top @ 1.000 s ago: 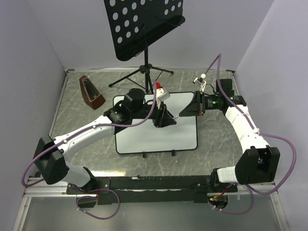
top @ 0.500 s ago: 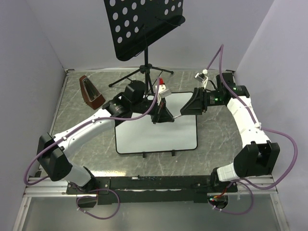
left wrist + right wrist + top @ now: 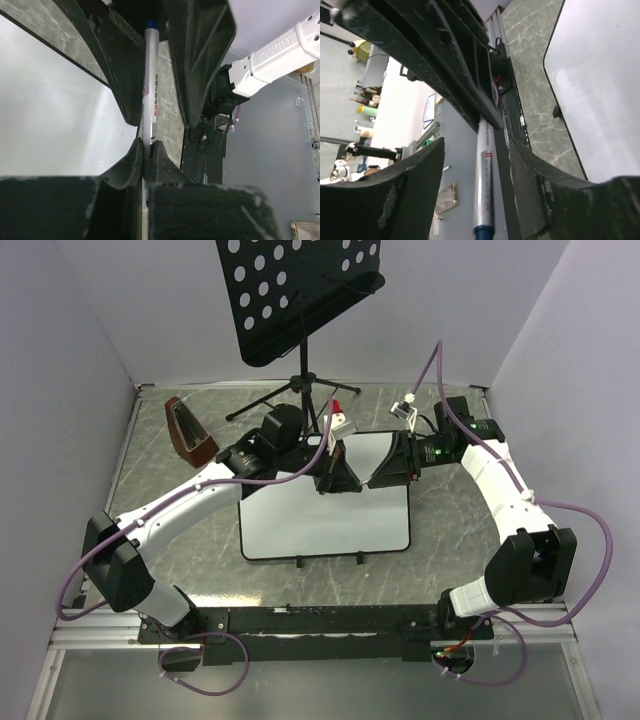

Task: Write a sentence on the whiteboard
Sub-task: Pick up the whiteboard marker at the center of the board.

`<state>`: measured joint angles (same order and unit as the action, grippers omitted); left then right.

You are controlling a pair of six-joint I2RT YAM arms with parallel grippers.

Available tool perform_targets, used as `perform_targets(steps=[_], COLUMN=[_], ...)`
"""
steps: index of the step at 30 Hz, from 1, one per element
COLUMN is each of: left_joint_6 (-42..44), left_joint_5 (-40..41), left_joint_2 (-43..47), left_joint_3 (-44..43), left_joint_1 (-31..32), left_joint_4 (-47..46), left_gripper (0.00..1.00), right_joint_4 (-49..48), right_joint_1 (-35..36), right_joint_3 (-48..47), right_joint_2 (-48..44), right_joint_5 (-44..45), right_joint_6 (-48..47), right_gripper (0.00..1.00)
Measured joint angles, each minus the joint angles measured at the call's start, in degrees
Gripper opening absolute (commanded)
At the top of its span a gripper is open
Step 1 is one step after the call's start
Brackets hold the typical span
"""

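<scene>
Both arms meet above the whiteboard [image 3: 330, 525], just above the middle of the overhead view, because a marker [image 3: 150, 90] is shared between them. The left claw [image 3: 147, 150] is clenched on one end of the marker's silver barrel, holding it level and pointing at the other arm. The right claw [image 3: 477, 150] stands released around the blue-tipped end, with a gap showing on each side of the barrel in its own view. That reads as either a handover or a setup for pulling off the cap; which one cannot be told.

The whiteboard lies flat on the grey marbled bench [image 3: 450, 530] in the centre of the overhead view. Its long edge with two small black clips faces the arm bases. It is a white rectangle with rounded corners and a thin black rim. The part not covered by the claws is blank and glossy, and no sentence shows on it, so writing appears not yet begun.
</scene>
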<state>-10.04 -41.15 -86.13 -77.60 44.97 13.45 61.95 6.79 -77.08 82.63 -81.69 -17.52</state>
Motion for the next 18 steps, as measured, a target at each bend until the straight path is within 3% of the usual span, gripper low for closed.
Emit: perform_targets(steps=[11, 18], left_joint_6=[-1.70, -1.88], left_joint_5=[-0.02, -0.04], left_joint_2=[0.00, -0.02], left_joint_3=[0.61, 1.25], left_joint_1=[-0.04, -0.04], left_joint_4=[-2.47, -3.21], left_gripper=[0.01, 0.01], right_joint_4=[-2.97, -3.30], right_joint_1=[0.63, 0.74], right_joint_3=[0.70, 0.70], right_joint_2=[-0.20, -0.20], right_joint_5=[0.74, 0.15], right_joint_6=[3.10, 3.52], right_gripper=[0.42, 0.42])
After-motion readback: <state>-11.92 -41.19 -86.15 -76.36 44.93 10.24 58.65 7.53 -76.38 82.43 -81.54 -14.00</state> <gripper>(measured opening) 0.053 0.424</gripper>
